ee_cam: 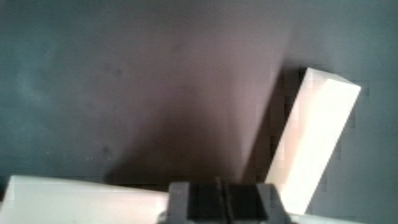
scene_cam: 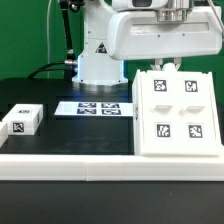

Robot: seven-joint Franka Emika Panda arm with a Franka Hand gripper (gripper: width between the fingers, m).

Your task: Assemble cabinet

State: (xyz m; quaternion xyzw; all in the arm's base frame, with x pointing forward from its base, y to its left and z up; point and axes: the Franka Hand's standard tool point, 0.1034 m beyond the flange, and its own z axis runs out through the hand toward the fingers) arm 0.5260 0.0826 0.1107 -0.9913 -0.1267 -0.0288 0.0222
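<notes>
A large white cabinet body (scene_cam: 178, 112) with several marker tags on its face stands at the exterior view's right. My gripper (scene_cam: 166, 66) hangs just above its far edge. In the wrist view the gripper (ee_cam: 222, 198) has its two dark fingers pressed together, and nothing shows between them. A long white panel edge (ee_cam: 317, 125) runs past the fingers on one side, and another white surface (ee_cam: 71, 200) lies on the other side. A small white box-shaped part (scene_cam: 22, 120) with a tag lies at the exterior view's left.
The marker board (scene_cam: 100, 107) lies on the black table in front of the robot base (scene_cam: 100, 55). A long white ledge (scene_cam: 70, 160) runs along the table's near edge. A green wall stands behind.
</notes>
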